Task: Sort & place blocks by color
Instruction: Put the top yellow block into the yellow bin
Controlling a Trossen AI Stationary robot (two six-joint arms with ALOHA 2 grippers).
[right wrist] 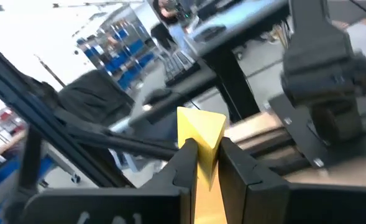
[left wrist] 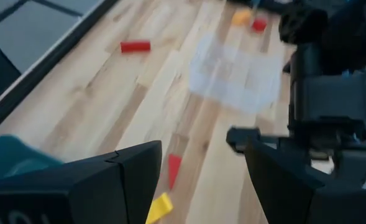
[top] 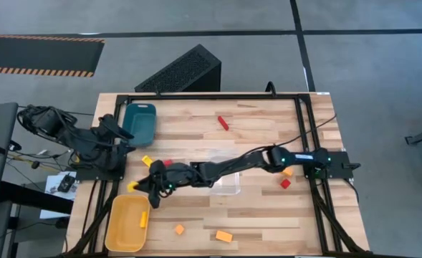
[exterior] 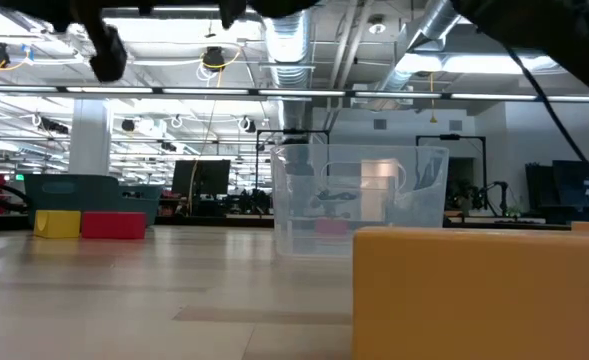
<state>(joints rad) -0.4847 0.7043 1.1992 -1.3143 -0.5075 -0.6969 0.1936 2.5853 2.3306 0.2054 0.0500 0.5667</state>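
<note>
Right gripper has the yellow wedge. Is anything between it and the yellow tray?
Nothing visible stands in the way. The right gripper, shut on the yellow wedge, is just past the yellow tray's far rim, with bare table between. One yellow block already lies inside by the tray's wall. The left gripper waits beside the teal tray.

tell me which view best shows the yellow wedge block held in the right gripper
The right wrist view: the yellow wedge block sits pinched in the right gripper. The high view shows only a yellow sliver; low and left wrist views miss it.
</note>
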